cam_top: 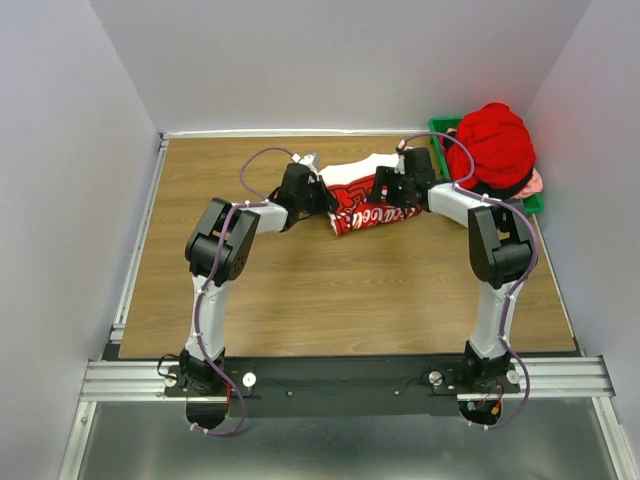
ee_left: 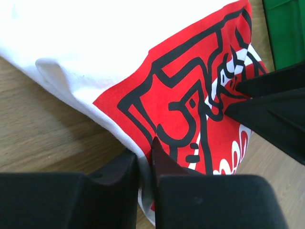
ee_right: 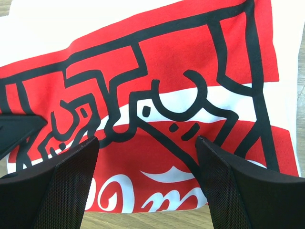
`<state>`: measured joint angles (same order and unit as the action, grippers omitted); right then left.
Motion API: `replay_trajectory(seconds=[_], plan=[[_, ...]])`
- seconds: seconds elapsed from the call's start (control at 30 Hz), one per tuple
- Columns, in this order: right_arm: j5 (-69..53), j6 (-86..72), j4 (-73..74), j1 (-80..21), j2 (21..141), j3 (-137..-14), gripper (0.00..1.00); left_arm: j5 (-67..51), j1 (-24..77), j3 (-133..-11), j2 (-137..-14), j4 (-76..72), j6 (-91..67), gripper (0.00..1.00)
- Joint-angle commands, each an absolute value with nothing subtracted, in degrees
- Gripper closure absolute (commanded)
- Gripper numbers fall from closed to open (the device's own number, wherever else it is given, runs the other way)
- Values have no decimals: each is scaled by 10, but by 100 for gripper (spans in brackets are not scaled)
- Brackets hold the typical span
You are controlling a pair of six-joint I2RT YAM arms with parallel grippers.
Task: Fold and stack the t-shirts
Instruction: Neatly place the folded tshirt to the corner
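The white t-shirt [cam_top: 362,200] lies part-folded on the counter [cam_top: 330,290], just beside the green bin [cam_top: 440,125], which holds the red t-shirt [cam_top: 495,140]. My left hand [ee_left: 144,160] is pinching the white t-shirt's edge on the side away from the bin. My right hand [ee_right: 146,143] is spread over the print on the side nearer the bin, gripping nothing.

Risk: the pinch looks shallow. A one-sided lift could slip off, or drag and bunch the fold.

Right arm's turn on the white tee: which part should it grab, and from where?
Probably the printed edge of the white tee lying between the open fingers of the right gripper; come straight down, since the cloth lies flat on the table there.
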<state>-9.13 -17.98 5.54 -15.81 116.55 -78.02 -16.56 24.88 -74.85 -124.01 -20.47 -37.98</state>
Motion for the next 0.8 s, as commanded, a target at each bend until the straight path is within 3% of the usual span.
replay_trajectory(seconds=[0.0, 0.23, 0.53, 0.77], plan=[[-101, -182, 78, -160, 1151, -759, 11, -141, 250, -779, -1256, -154, -345, 98], [-75, -172, 80, -161, 1095, -741, 9, -109, 222, -825, -1239, -51, -237, 100], [-33, -165, 83, -161, 996, -724, 7, 61, 160, -932, -1230, 131, -5, 100], [-29, -156, 88, -161, 976, -735, 6, 109, 78, -950, -1221, 143, 106, 100]])
